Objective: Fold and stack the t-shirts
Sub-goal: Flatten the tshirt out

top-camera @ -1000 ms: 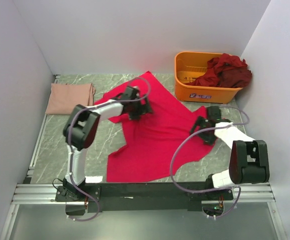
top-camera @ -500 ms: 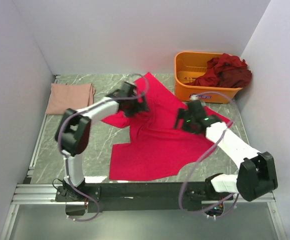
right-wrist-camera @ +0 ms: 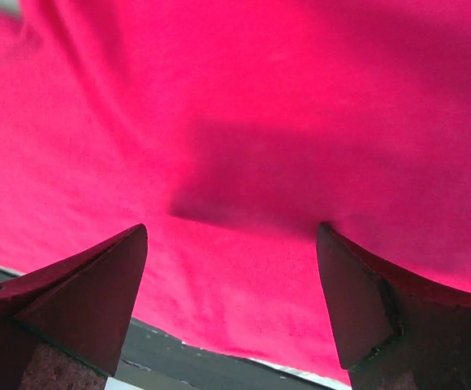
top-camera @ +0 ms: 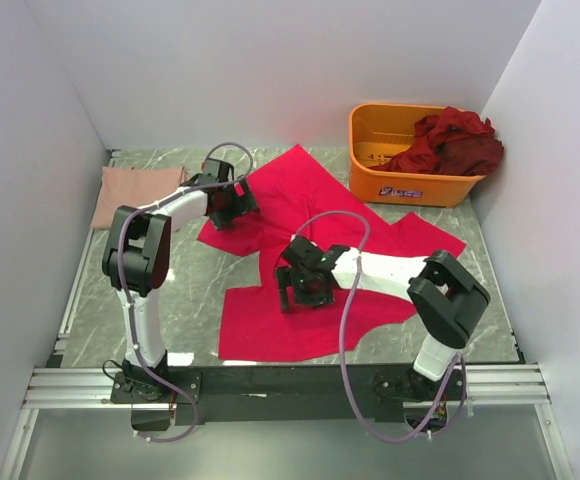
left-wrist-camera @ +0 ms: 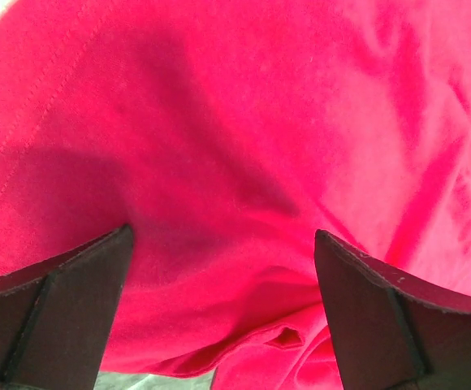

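Note:
The bright pinkish-red t-shirt [top-camera: 345,215] lies spread over the middle of the table, rumpled at its left side. My left gripper [top-camera: 232,200] is open, low over the shirt's left sleeve area; the left wrist view shows red cloth [left-wrist-camera: 244,122] with a small fold between the spread fingers [left-wrist-camera: 223,234]. My right gripper [top-camera: 298,285] is open over the shirt's lower middle; red cloth [right-wrist-camera: 244,106] fills the right wrist view between its fingers [right-wrist-camera: 231,227]. A pale dusty pink t-shirt [top-camera: 140,195] lies folded at the far left. Dark maroon t-shirts [top-camera: 455,140] lie heaped in the bin.
The orange plastic bin [top-camera: 400,182] stands at the far right against the back wall. Grey walls close in the table on the left, back and right. The black rail [top-camera: 290,380] with the arm bases runs along the near edge.
My left gripper has moved left along the shirt toward the sleeve. My right gripper has swept left and nearer, from the shirt's right side to its lower middle. The shirt's left part is no more bunched than before.

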You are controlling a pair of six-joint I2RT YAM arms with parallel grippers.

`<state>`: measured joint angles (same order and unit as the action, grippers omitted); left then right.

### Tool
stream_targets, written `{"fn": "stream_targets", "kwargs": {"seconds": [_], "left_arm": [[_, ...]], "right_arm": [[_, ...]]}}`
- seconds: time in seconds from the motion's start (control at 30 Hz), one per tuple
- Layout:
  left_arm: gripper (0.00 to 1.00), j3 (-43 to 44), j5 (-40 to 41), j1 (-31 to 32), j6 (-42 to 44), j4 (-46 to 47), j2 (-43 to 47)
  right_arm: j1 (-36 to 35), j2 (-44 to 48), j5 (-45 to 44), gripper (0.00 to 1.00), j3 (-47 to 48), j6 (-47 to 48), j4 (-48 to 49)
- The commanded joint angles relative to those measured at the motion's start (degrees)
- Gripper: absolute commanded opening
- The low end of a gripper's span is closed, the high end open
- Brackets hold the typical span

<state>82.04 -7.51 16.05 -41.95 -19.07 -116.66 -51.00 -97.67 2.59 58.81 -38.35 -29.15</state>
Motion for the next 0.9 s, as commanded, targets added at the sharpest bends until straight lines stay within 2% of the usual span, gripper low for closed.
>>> {"fn": "stream_targets", "kwargs": {"seconds": [0.0, 0.1, 0.17, 0.2, 0.27, 0.33, 0.5, 0.63, 0.77, 0.8, 0.87], "left_arm": [[0.99, -3.1, 0.3, 0.4, 0.6, 0.5, 1.4], [1.0, -6.5, 1.0, 0.3, 0.3, 0.6, 1.7], [0.99, -9.7, 1.2, 0.4, -0.2, 0.3, 2.0], [0.99, -11.0, -0.3, 0.6, -0.8, 0.6, 2.4], [0.99, -16.7, -1.6, 0.8, -1.5, 1.8, 4.9], [1.0, -22.2, -1.1, 1.8, -3.0, 2.2, 8.8], [1.0, -30.9, 2.0, 7.4, -6.1, 0.4, 20.9], [0.99, -30.6, 7.3, 8.2, -7.8, -4.8, 26.8], [0.99, -29.4, 13.8, 6.4, -9.6, -10.4, 30.5], [0.99, -30.4, 14.2, 5.7, -10.0, -11.1, 32.4], [0.99, -31.9, 14.9, 4.3, -11.2, -12.2, 34.6]], "right_arm": [[3.6, 2.2, -2.2, 0.91, -2.5, -1.8, -1.7], [9.4, 4.6, -2.5, 0.91, -7.6, -0.9, -1.1], [13.1, 5.9, -5.8, 0.91, -10.2, 0.0, -2.6], [17.8, 6.3, -7.3, 0.91, -11.0, 1.2, -3.0], [22.9, 6.6, -8.0, 0.92, -12.7, 3.2, -3.0], [29.8, 6.3, -10.1, 0.92, -13.0, 5.3, -2.9], [40.0, 6.7, -13.2, 0.93, -9.4, 9.1, -4.7], [39.7, 10.7, -13.9, 0.93, -3.0, 13.6, -6.1], [32.9, 19.1, -13.0, 0.93, -1.3, 18.2, -8.1], [28.2, 20.2, -14.0, 0.93, -1.4, 18.7, -8.7], [23.8, 22.9, -15.0, 0.93, -2.2, 17.4, -10.1]]}}
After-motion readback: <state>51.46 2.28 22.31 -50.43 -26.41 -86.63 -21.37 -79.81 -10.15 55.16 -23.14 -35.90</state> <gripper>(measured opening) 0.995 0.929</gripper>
